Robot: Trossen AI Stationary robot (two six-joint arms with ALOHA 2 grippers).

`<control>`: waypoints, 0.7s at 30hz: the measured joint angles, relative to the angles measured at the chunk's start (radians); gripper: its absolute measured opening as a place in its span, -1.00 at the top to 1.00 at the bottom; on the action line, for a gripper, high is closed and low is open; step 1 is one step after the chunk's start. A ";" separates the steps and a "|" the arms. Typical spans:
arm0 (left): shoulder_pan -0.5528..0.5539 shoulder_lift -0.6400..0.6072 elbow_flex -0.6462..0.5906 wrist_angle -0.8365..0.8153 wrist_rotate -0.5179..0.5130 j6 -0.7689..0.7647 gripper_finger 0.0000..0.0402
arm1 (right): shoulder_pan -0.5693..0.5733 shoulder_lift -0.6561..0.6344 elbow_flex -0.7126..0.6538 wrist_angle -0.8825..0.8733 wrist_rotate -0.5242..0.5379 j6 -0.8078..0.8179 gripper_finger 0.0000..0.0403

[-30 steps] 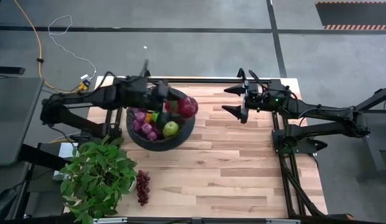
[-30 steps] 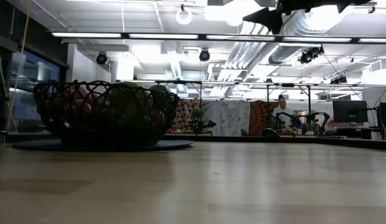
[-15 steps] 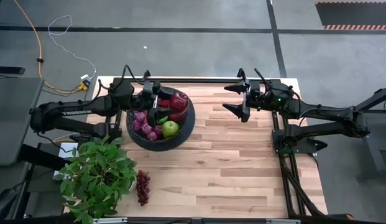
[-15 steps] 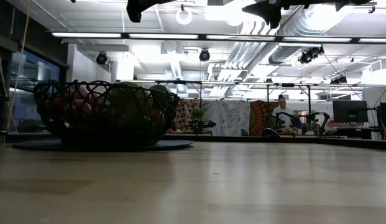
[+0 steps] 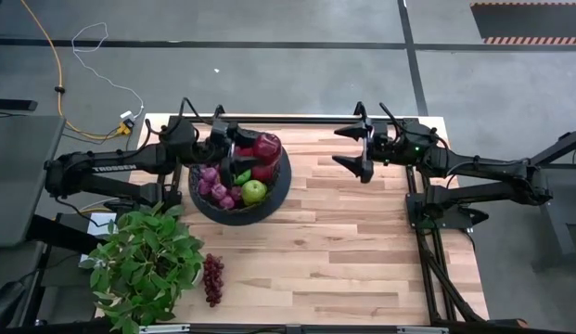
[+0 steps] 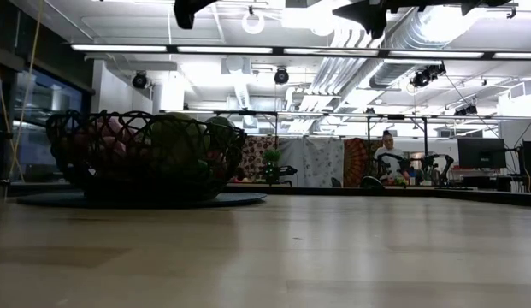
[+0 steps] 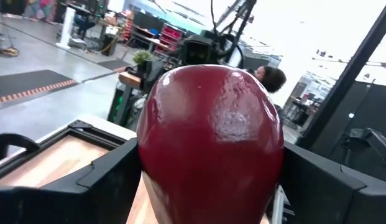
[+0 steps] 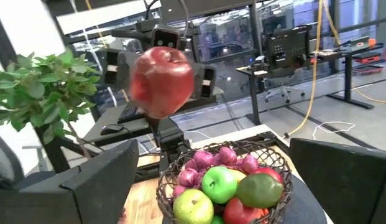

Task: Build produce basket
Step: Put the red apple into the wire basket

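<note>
Above the basket at far left, left gripper clamped on a red pomegranate; far right, right gripper spread apart, holding nothing.

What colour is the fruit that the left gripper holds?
Dark red; the fruit shows best in the left wrist view, held by the left gripper.

Basket: black wire mesh.
Pomegranate between left gripper's dark fingers: glossy deep red.
Below it: purple onions, green apples, red fruit.
Plant: leafy green.
Beside plant: dark red grapes.
Table: pale wood planks.
Right gripper: black.
</note>
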State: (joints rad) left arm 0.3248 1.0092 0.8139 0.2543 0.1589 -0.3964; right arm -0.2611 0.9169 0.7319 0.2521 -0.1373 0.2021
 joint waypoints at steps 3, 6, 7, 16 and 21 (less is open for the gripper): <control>0.000 0.000 0.000 0.000 -0.016 0.003 -0.62 | 0.000 0.000 0.000 0.000 -0.031 -0.002 -0.97; 0.000 0.000 0.000 -0.001 -0.017 0.006 -0.62 | 0.000 0.000 0.000 0.000 -0.041 -0.009 -0.97; 0.000 0.000 0.000 -0.001 -0.017 0.006 -0.62 | 0.000 0.000 0.000 0.000 -0.040 -0.009 -0.97; 0.000 0.000 0.002 -0.006 -0.076 -0.026 -0.62 | 0.000 0.000 0.000 0.000 -0.040 0.004 -0.97; 0.043 0.002 0.114 -0.282 -0.270 0.000 -0.62 | 0.000 0.000 0.000 0.000 -0.039 0.006 -0.97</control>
State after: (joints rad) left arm 0.3676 1.0113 0.9281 -0.0280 -0.1111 -0.3962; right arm -0.2607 0.9171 0.7319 0.2516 -0.1761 0.2081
